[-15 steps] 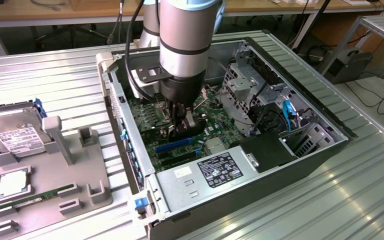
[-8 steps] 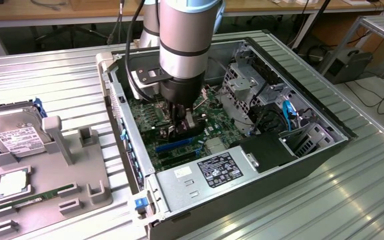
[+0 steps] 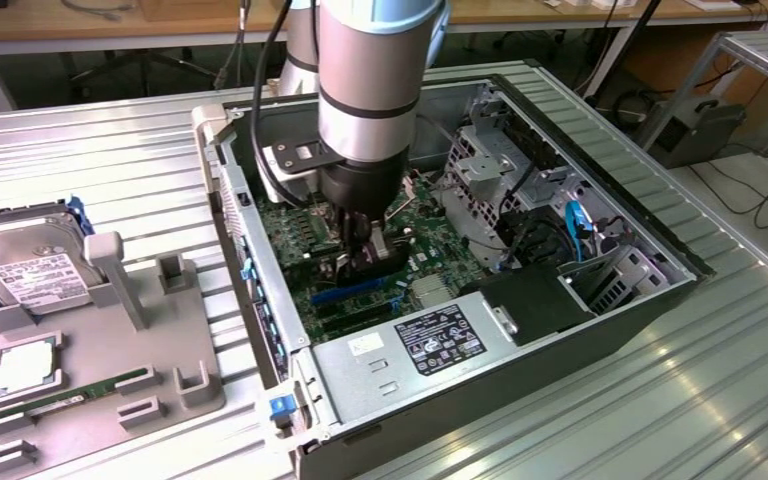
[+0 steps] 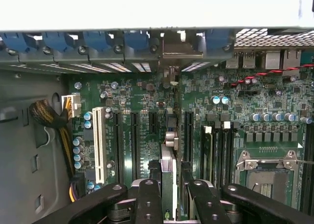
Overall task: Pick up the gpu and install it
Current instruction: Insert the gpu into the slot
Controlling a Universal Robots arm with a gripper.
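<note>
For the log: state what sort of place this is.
Probably a robotics lab test bench: an open black desktop computer case lies on a ribbed metal table, beside a grey plastic parts holder, with wooden desks and cables behind.

The arm [image 3: 368, 75] is a thick silver-grey cylinder ringed by a narrow black band, with a pale blue cap at its upper joint. Below the band it narrows into a black wrist section carrying a grey and black bracket. Black cables run alongside it. The gripper [image 4: 169, 192] is matt black, its fingers [image 4: 148, 199] and linkages studded with round bolts.
</note>
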